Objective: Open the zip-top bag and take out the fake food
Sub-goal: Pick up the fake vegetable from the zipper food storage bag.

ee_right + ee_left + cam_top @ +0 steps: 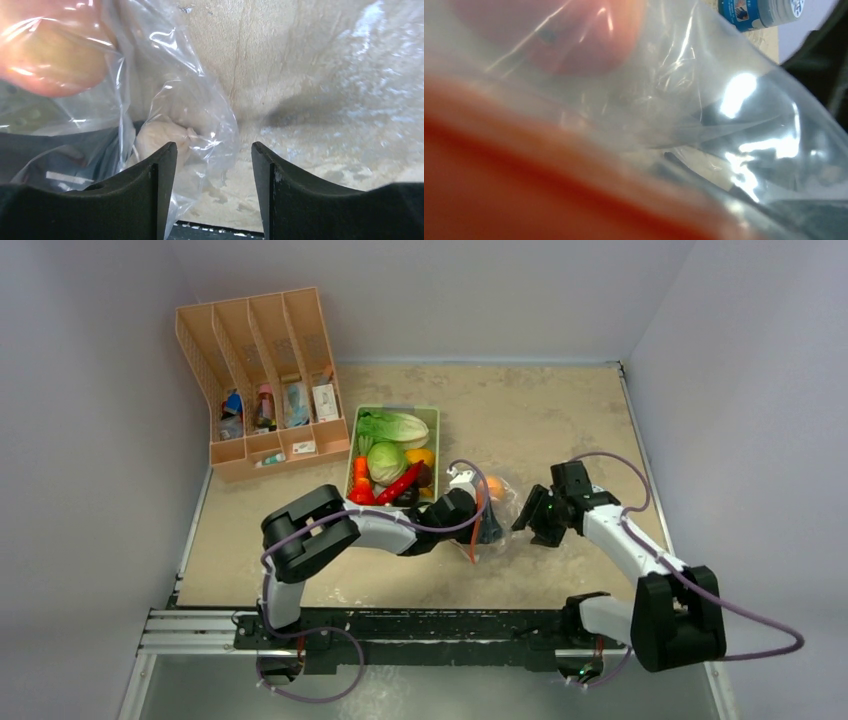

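The zip-top bag [503,512] lies crumpled on the table between my two grippers, its orange-red zip strip [474,532] hanging down at its left. An orange-pink peach [493,487] sits inside it, and a small beige piece [159,139] shows through the plastic. My left gripper [478,504] is pushed against the bag's zip side. In the left wrist view the blurred strip [524,180] and plastic hide its fingers. My right gripper [214,150] stands open at the bag's right end, with a loose fold of plastic beside its left finger.
A pale-green tray [433,416] behind the left arm holds lettuce [395,427], a cabbage [386,462], a red chili [398,485], a carrot [361,472] and a yellow pepper [422,456]. A tan desk organizer [265,380] stands at the back left. Walls close in on both sides.
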{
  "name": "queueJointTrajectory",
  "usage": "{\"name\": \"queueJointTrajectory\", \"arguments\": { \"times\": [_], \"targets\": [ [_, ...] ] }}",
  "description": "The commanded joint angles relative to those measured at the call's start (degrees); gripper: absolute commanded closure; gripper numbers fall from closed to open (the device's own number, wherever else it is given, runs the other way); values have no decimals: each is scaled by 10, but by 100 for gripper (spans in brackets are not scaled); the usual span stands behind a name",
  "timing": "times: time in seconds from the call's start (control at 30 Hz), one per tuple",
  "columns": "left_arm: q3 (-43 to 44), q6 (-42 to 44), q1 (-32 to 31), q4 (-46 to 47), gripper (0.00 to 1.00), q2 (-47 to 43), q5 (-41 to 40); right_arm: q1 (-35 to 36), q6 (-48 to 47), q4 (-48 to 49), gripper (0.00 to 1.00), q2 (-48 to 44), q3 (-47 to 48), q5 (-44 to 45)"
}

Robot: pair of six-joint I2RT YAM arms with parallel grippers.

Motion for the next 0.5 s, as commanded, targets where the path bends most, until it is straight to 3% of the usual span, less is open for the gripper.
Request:
{"name": "queueJointTrajectory", "arguments": {
  "times": [0.0,0.1,0.2,0.47],
  "targets": [
    [-14,12,1,-35,49,-37,-34,4,28,-88,39,-62,34,39],
    [-13,15,1,-36,48,-41,-34,3,38,-99,38,-104,18,23],
    [-3,18,1,-46,47,-39,-31,4,26,-66,38,-117,-23,-54],
    [2,32,0,-107,47,-50,-64,18,13,37,41,-46,-84,-130]
  ]
}}
